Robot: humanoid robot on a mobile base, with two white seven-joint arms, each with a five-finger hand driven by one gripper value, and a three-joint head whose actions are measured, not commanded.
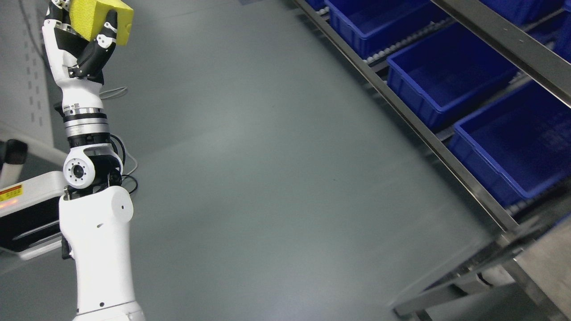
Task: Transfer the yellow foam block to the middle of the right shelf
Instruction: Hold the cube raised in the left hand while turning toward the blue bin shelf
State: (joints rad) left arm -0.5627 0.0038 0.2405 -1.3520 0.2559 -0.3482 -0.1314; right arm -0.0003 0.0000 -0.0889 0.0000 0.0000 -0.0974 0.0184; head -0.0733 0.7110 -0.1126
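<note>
1. Only 1 view is given, the head view, so no part of the scene is shared with a second camera.
2. It looks down from high up at a steep angle; grey floor (pixel 267 169) fills the middle of the frame.
3. The frame is tilted: the shelf (pixel 428 138) rail runs diagonally from top centre to lower right, with blue bins (pixel 446 76) in the upper right.
4. The left arm (pixel 96 223) rises close to the lens along the left edge, its left hand (pixel 84 44) reaching the upper left corner.
5. The shelf's lower right end is blurred.
</note>
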